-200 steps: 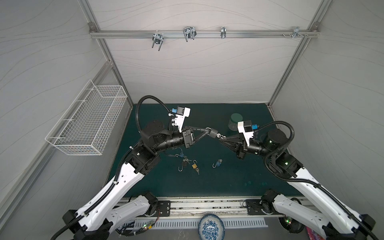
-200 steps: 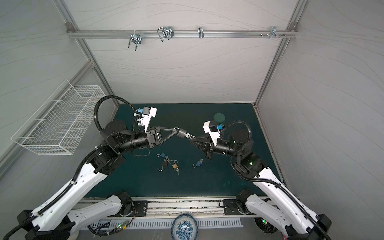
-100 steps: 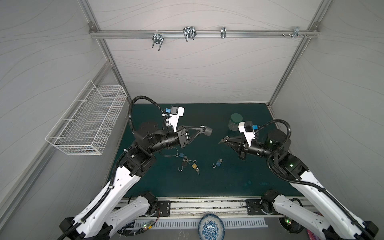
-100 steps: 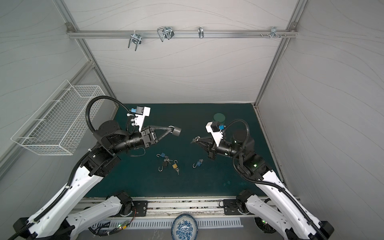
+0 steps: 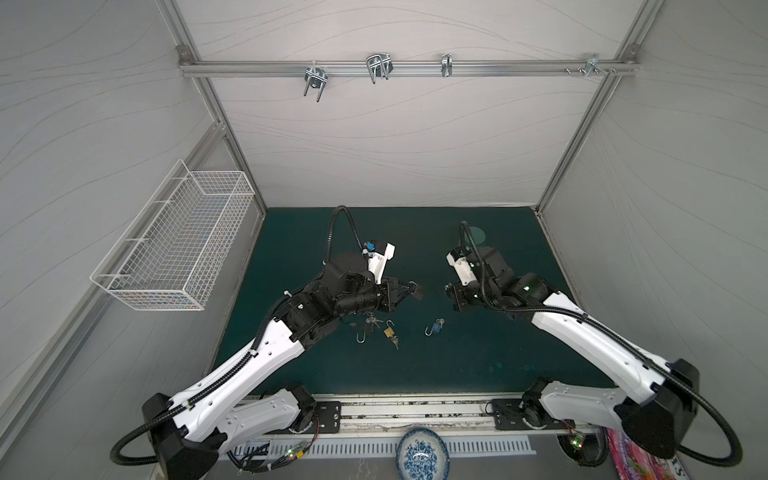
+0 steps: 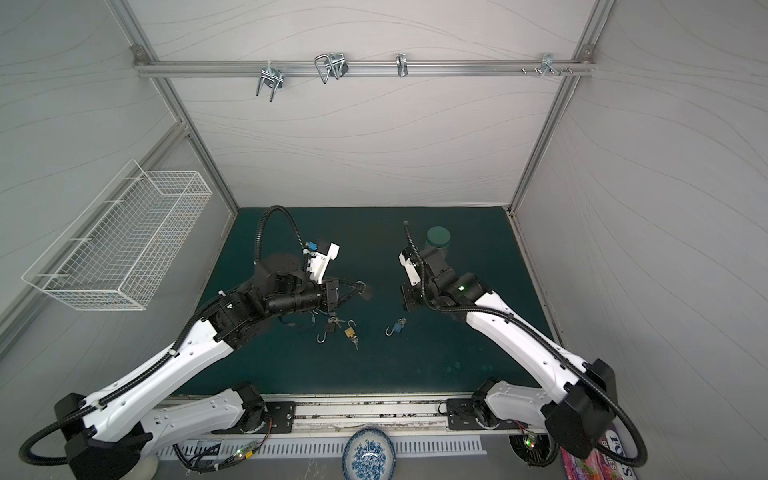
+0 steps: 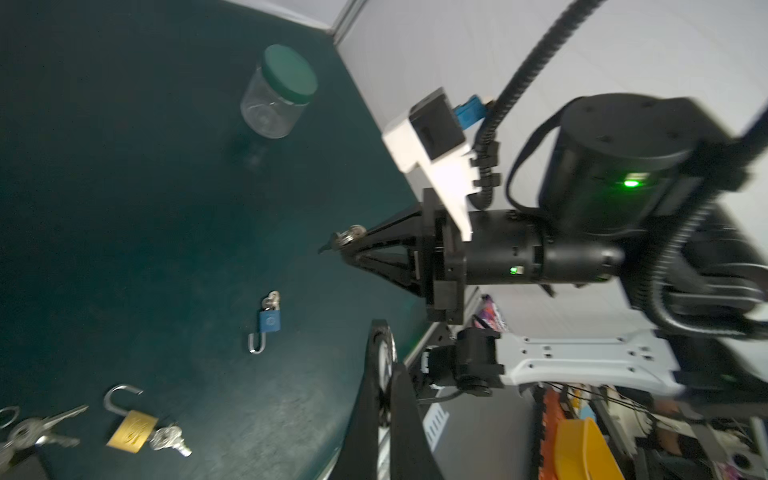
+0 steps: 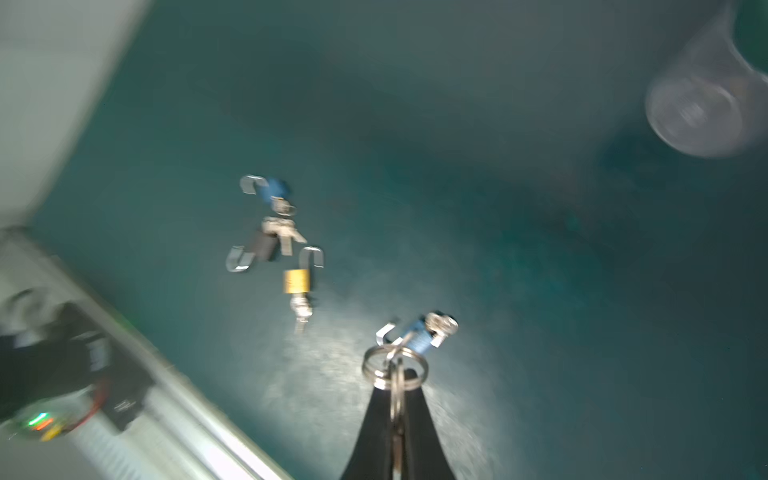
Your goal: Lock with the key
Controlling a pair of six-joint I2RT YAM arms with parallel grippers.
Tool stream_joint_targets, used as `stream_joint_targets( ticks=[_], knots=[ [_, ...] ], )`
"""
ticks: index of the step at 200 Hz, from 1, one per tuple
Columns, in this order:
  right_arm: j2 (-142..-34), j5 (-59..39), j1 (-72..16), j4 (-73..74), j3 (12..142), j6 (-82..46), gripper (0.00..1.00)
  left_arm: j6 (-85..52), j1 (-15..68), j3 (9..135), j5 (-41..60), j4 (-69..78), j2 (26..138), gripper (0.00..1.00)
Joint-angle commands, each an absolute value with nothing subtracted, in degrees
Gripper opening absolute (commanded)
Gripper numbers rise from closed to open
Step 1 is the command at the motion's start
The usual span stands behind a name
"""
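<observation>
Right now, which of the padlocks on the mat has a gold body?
The brass padlock, shackle open, lying between the black padlock and the lone blue padlock.

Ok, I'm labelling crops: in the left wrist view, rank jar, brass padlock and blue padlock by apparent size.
1. jar
2. brass padlock
3. blue padlock
The brass one lies nearer the camera, so the padlocks' real order is unsure.

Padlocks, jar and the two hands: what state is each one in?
Left hand: shut on a dark padlock.
Right hand: shut on a key ring.
Brass padlock: shackle open, key in.
Blue padlock: shackle open, key in.
Other blue padlock: shackle open.
Black padlock: shackle open.
Jar: upright, lid on.
</observation>
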State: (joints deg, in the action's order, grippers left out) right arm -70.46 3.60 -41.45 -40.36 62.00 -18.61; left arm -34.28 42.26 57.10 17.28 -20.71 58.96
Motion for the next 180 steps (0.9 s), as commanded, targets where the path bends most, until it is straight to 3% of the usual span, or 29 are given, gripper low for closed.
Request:
stream_joint_targets(
  ticks=[1,38,72,121,180],
  knots=[
    [-74.9,13.8,-41.5,-51.3,65.8,-25.8,0.00,-34.5,42.3,55.4,14.6,-17.7,59.7,0.00],
    [-78.8,12.9,-41.0,-54.3,63.5,-24.9,0.00,-34.6,42.4,52.0,13.3,-15.4,60.6,0.00],
    [-79.0,0.3,-33.9,-49.9,58.5,-24.0,0.00,-34.7,42.1,50.7,12.1,-15.6,60.6,0.00],
    [-84.7,-6.4,-33.0,-47.7,59.5,-21.3,0.00,-36.7,40.1,48.3,14.3,-13.6,59.8,0.00],
    [-91.9,-8.6,-31.0,-46.1,59.3,-21.8,0.00,-38.3,38.8,47.2,16.4,-13.6,58.3,0.00]
  ],
)
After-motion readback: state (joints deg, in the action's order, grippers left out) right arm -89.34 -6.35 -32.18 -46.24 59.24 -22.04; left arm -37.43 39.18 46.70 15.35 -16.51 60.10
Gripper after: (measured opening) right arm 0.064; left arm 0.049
